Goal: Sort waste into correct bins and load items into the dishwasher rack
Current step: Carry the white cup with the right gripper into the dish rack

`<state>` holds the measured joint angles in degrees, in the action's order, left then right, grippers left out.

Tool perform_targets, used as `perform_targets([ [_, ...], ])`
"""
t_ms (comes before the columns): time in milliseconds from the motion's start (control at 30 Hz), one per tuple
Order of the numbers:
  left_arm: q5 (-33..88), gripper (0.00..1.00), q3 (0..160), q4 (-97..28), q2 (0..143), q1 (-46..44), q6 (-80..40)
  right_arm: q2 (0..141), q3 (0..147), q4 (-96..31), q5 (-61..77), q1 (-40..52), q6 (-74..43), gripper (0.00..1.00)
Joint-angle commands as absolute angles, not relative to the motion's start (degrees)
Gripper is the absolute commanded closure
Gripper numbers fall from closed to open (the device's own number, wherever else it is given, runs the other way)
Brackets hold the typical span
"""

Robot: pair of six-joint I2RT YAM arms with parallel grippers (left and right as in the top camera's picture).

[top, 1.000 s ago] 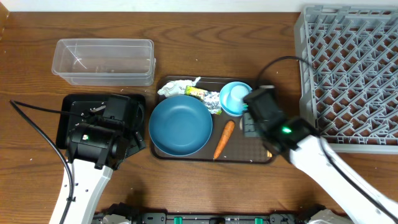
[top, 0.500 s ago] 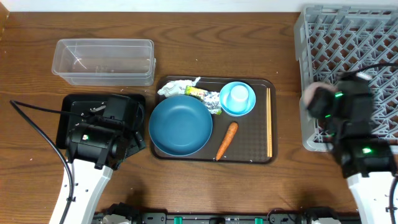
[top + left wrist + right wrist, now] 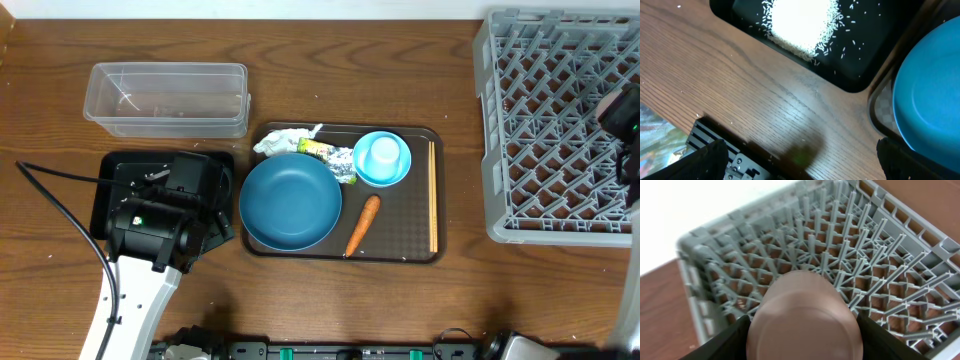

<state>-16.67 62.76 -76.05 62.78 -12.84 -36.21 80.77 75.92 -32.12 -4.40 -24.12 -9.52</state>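
Wooden table (image 3: 400, 60) fills the overhead view, with the grey dishwasher rack (image 3: 545, 120) at its right end. The right gripper (image 3: 805, 340) hangs over the rack, its dark fingers (image 3: 727, 345) pressed against the two sides of the cup (image 3: 805, 317). The cup is small, smooth and pale pinkish, rounded toward the camera, with the rack's lattice of pegs under and behind it.

Left of the rack lies the dark brown serving tray (image 3: 400, 245). The chopsticks (image 3: 432, 195) lie along the edge nearest the rack. Farther from the rack are the light-blue bowl (image 3: 382, 158), the carrot (image 3: 361, 224) and the dark-blue bowl (image 3: 290, 200). Behind the dark-blue bowl are the foil wrapper (image 3: 330, 155) and the crumpled paper (image 3: 283, 140).

Farthest from the rack are the clear tub (image 3: 168, 98) and the black tray (image 3: 875, 55). The tray holds the heap of rice (image 3: 800, 22). The left gripper (image 3: 805, 159) hangs there with its fingers spread wide and nothing between them.
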Motion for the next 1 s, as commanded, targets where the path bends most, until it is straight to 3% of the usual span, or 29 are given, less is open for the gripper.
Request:
perform_targets([
  [0,-17.2,0.02,63.3,-76.2,62.7,-12.6,-37.0,85.8,78.0,-31.4,-2.6,-25.3,-6.1,0.39],
  [567,-17.2,0.02,63.3,-76.2,62.7,-12.6,-37.0,98.4,78.0,-27.8,-4.0,-31.5,-6.1,0.32],
  [633,-17.2,0.02,63.3,-76.2,62.7,-12.6,-37.0,98.4,78.0,-27.9,-2.9,-31.6,-6.1,0.19],
  [733,-17.2,0.02,63.3,-76.2,62.7,-12.6,-37.0,98.4,78.0,-28.2,0.0,-31.6,-6.1,0.1],
  [967,-17.2,0.02,63.3,-76.2,62.7,-12.6,-37.0,96.3,78.6,-28.5,11.7,-30.2,-6.2,0.01],
])
